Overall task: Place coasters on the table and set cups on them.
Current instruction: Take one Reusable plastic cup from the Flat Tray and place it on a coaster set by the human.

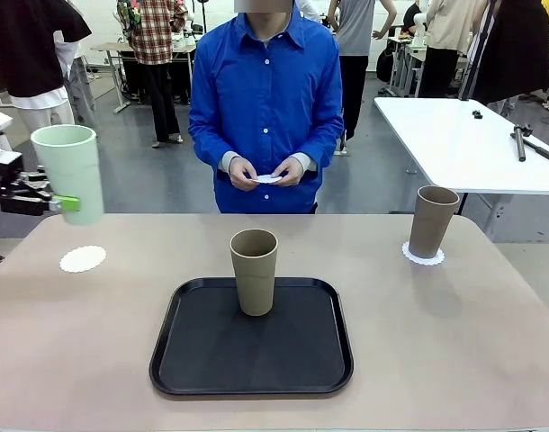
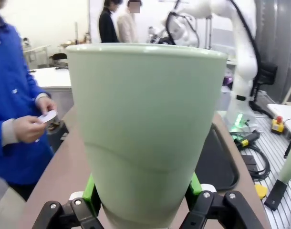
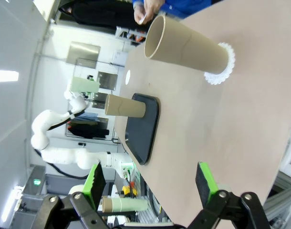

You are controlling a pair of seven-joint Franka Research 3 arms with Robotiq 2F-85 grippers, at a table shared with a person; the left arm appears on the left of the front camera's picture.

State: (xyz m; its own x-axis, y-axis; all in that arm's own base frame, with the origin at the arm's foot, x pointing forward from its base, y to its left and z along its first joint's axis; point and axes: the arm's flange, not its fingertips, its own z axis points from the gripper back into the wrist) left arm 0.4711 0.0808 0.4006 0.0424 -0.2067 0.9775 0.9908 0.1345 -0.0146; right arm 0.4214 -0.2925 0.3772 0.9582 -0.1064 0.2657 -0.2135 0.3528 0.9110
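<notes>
My left gripper (image 1: 63, 204) is shut on the pale mint green cup (image 1: 67, 171) near its base and holds it upright in the air at the table's far left. A white coaster (image 1: 83, 259) lies bare on the table just below and in front of it. In the left wrist view the mint cup (image 2: 145, 133) stands between my green pads (image 2: 91, 191). One tan cup (image 1: 254, 270) stands on the black tray (image 1: 252, 378). The other tan cup (image 1: 432, 220) sits on a coaster (image 1: 423, 256) at the right. My right gripper (image 3: 150, 186) is open, back from that cup (image 3: 188, 47).
The person in blue stands at the far side of the table and holds a coaster (image 1: 267, 178) in both hands. A white table (image 1: 463, 144) stands behind at the right. Bare beige tabletop (image 1: 454, 342) lies around the tray.
</notes>
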